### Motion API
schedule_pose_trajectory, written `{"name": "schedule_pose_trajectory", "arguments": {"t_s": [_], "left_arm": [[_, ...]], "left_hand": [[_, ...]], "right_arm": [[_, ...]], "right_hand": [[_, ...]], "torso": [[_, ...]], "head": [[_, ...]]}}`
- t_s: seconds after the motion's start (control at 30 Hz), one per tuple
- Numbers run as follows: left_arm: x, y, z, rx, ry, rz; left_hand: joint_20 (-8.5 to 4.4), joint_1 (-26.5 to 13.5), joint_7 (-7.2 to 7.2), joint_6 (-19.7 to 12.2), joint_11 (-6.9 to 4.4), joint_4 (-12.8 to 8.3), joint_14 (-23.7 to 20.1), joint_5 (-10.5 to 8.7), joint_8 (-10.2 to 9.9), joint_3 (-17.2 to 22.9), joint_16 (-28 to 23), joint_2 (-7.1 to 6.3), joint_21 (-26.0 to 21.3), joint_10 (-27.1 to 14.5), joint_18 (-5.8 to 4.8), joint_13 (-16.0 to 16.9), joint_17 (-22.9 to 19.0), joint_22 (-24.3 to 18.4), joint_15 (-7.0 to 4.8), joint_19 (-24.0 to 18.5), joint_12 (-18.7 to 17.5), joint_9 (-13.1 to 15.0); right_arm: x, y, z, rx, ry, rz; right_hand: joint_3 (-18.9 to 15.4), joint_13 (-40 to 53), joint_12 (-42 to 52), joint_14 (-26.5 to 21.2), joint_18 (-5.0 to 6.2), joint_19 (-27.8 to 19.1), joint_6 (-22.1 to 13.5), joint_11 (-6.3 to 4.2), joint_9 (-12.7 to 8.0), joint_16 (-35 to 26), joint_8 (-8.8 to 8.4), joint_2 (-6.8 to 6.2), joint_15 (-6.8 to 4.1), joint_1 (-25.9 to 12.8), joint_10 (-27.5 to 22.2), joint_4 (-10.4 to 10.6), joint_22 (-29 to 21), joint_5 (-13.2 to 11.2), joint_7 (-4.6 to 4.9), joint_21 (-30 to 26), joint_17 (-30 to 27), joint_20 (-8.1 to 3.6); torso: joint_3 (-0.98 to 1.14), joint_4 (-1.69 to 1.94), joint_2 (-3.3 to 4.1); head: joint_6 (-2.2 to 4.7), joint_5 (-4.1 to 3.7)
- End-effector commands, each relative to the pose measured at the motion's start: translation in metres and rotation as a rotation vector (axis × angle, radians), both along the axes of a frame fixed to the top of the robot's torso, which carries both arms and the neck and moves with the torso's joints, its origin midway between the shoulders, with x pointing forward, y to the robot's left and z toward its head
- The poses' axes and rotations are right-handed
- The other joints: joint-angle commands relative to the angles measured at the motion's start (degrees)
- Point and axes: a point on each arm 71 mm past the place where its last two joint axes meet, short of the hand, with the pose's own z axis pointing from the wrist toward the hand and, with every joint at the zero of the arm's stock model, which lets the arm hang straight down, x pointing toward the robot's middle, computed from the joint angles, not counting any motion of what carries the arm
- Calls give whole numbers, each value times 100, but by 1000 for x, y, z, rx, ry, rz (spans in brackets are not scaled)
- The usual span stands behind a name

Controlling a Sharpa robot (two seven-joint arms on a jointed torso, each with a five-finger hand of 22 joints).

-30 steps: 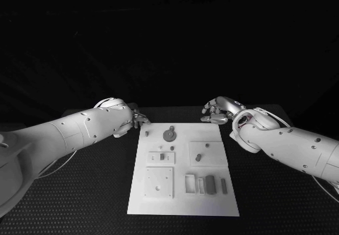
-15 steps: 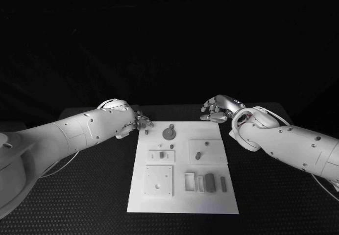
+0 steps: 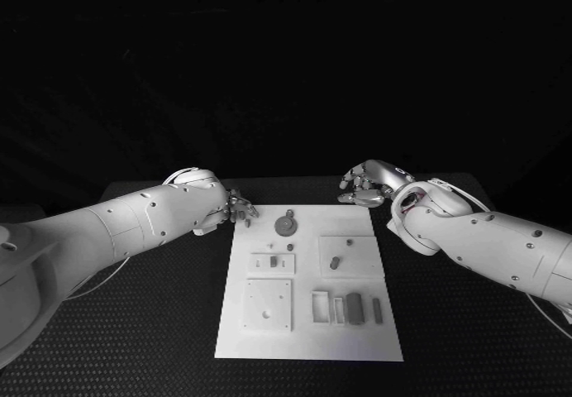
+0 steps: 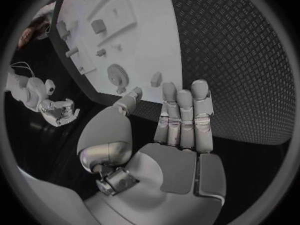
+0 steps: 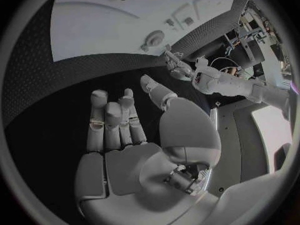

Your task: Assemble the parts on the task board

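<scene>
Assembly is looking barely begun, as far as I can judge from where I am standing. The task board [image 3: 309, 281] is lying in the middle of the black table [image 3: 143, 331], and most of the parts [image 3: 354, 307] are still lying loose on it: a row of small bars near the robot's end, a round disc piece [image 3: 286, 224] at the far end, and a few little pegs sitting in or by the raised square blocks. Whether any of those pegs is properly seated, I cannot tell.

Both hands are hanging at the board's far corners. The left hand [image 3: 237, 208] is holding nothing, its fingers straight and side by side, fingertips just over the board's far edge near a small peg. The right hand [image 3: 364, 188] is also holding nothing, fingers loosely apart, hovering over the table just beyond the far right corner.

Compared with a second ago, the left hand has crept inward from the board's edge. The right hand has hardly stirred, and the parts are lying as they were.
</scene>
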Motion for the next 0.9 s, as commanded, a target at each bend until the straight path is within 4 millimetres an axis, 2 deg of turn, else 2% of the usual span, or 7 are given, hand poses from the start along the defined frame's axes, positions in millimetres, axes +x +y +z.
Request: {"name": "schedule_pose_trajectory", "arguments": {"t_s": [0.03,0.23,0.4,0.5,0.9], "left_arm": [[-1,-1,0,16,6,-10],[-1,-3,-1,15,12,-18],[-2,-4,-2,16,21,-23],[-2,-4,-2,19,27,-23],[-3,-4,-4,22,43,-32]], "left_hand": [[-26,-23,13,38,-27,-8,1,-21,19,2,23,38,28,9,243,5,2,68,-56,10,14,-11],[-34,9,13,36,-28,-37,-1,-20,17,21,29,85,29,2,241,5,-6,76,-63,10,19,-23],[-46,144,3,70,-36,-193,-3,-17,38,55,45,221,34,0,228,4,-25,93,-72,12,34,-38],[-43,209,-2,99,-40,-297,-14,117,52,79,40,326,25,-16,212,-5,-45,94,-71,-4,28,-50],[-57,217,-10,136,-47,-468,-12,212,72,80,54,399,15,-15,190,-24,-84,96,-73,2,36,-92]], "right_arm": [[0,1,0,-6,4,12],[0,2,0,-6,4,12],[0,2,0,-6,5,12],[0,2,0,-6,5,13],[0,3,-1,-8,9,14]], "right_hand": [[-6,-6,24,-10,73,-2,4,17,-3,6,-7,-4,-23,-43,-5,20,93,-11,38,-14,-6,-16],[-6,-6,25,-10,73,-2,4,17,-2,6,-6,-3,-23,-42,-5,20,93,-11,38,-14,-6,-17],[-6,-7,26,-9,73,-2,5,17,-2,6,-6,-3,-22,-42,-5,20,93,-11,38,-14,-6,-17],[-5,-7,26,-9,73,-2,5,17,-2,6,-6,-2,-22,-42,-5,21,93,-11,38,-14,-6,-17],[-4,-8,28,-9,73,-1,7,17,-1,7,-5,1,-22,-41,-5,21,93,-11,38,-14,-7,-17]], "torso": [[-4,-3,3],[-1,-3,5],[-2,-1,7],[-3,-1,6],[0,-4,7]], "head": [[2,6],[-2,8],[-5,9],[-4,11],[-5,22]]}}
